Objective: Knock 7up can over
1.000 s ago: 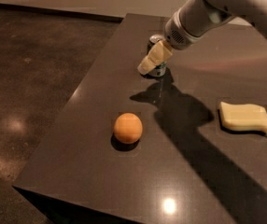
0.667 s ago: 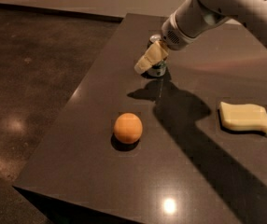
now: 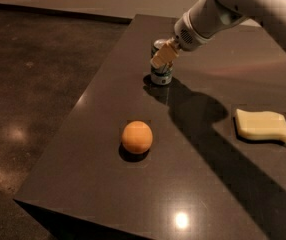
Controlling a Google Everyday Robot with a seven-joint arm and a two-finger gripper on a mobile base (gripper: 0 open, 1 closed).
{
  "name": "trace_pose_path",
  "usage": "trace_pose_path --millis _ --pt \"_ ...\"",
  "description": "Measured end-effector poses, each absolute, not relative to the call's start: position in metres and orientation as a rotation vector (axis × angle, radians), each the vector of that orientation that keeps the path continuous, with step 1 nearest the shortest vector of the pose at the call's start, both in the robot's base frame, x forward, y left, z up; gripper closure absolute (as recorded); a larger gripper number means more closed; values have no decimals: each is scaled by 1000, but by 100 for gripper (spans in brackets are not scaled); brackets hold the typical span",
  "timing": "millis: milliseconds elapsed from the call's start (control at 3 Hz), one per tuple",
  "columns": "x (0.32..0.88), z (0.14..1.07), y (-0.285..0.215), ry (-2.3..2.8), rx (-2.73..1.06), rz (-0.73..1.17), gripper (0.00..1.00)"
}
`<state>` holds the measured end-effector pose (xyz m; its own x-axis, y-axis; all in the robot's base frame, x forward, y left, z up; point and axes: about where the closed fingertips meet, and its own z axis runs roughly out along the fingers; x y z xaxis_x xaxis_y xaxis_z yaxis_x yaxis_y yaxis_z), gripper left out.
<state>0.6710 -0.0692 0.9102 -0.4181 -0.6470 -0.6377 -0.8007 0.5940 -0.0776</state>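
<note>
We see the can [image 3: 161, 76] standing upright on the table [image 3: 83, 174], well beyond the ball [image 3: 137, 137] and a little to its right, long axis vertical and silver top pointing up. The gripper [image 3: 163, 58] sits against the can's upper half, farther from the ball than the can's base, on an arm [image 3: 218, 14] that reaches in from the upper right; we cannot tell whether the claw is spread or pressed together. The sponge [image 3: 262, 125] lies flat, well to the right of the ball.
</note>
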Motion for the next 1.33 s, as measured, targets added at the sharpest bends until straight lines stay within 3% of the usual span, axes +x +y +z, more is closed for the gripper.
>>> trace_pose_path --millis 333,667,1333 --pt "671 914 -74 2182 -1132 347 64" --pt "667 918 -82 2181 -1146 345 96" --pt "623 960 -104 2178 -1300 128 100"
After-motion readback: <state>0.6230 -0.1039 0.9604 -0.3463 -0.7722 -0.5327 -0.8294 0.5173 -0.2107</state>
